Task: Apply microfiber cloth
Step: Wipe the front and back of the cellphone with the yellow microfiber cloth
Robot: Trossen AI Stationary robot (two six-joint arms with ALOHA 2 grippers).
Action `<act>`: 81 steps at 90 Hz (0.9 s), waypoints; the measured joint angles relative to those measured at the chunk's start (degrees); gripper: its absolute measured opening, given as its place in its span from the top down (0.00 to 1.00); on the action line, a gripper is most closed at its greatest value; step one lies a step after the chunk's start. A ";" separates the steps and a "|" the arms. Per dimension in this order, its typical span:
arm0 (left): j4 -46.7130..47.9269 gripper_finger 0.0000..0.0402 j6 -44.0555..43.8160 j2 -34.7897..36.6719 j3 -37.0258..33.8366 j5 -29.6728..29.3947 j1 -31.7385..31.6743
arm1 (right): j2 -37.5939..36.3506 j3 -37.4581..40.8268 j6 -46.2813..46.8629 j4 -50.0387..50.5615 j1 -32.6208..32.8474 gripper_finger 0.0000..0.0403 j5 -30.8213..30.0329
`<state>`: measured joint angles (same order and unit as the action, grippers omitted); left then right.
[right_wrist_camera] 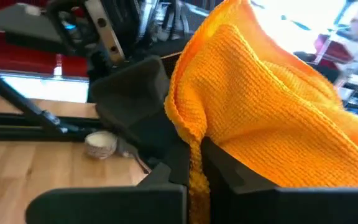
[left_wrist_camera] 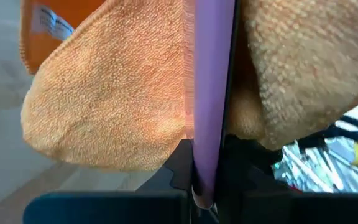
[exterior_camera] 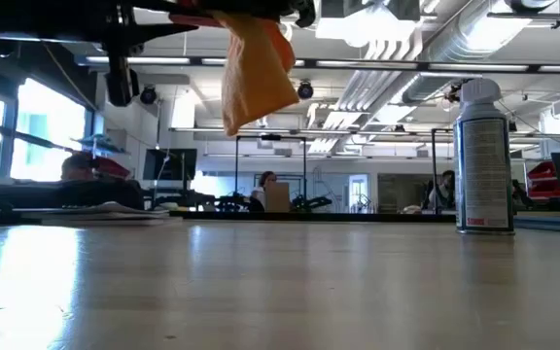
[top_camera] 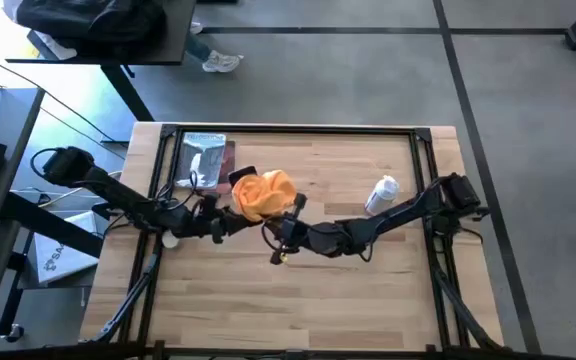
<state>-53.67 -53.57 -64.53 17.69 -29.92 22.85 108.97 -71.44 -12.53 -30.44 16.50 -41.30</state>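
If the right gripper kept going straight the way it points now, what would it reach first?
Probably the left gripper: the right gripper, shut on the microfiber cloth, points toward it, and its dark body sits just past the cloth in the right wrist view. Depth is uncertain.

You are looking at two dark, near-black arms built from slim jointed links. The left arm (top_camera: pixel 118 200) ends at a bulky rounded base housing by the table's left edge, and the right arm (top_camera: pixel 398 215) has a matching blocky housing on the right. Thin black cables loop along both, bunching near the wrists. A small pale, round part sits under the left arm's forearm. The left gripper (left_wrist_camera: pixel 207 180) has flat matte black fingers with squared edges; the right gripper (right_wrist_camera: pixel 194 171) shows the same angular black plastic fingers.
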 joint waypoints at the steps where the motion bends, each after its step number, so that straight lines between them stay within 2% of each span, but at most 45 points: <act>1: -0.16 0.97 0.13 0.00 0.00 -0.20 0.00 | 0.00 -0.01 0.00 -0.06 0.03 1.00 -0.28; 17: -1.56 0.97 2.46 0.00 0.00 -3.64 0.05 | -0.02 0.00 0.96 -0.21 0.01 1.00 -1.64; 33: -3.94 0.97 3.30 0.03 0.18 -9.54 0.13 | 0.13 0.20 0.92 -1.19 -0.05 1.00 -2.61; 56: -5.04 0.97 9.70 0.03 1.81 -12.46 0.11 | 0.33 0.31 0.63 -1.83 -1.62 1.00 -3.39; 81: -2.71 0.97 12.28 -1.28 2.23 -14.34 0.09 | -0.09 -0.69 -0.09 -4.27 -1.44 1.00 4.17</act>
<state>-56.38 -41.30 -65.82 19.92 -44.26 22.94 108.88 -72.13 -12.62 -34.71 15.06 -37.13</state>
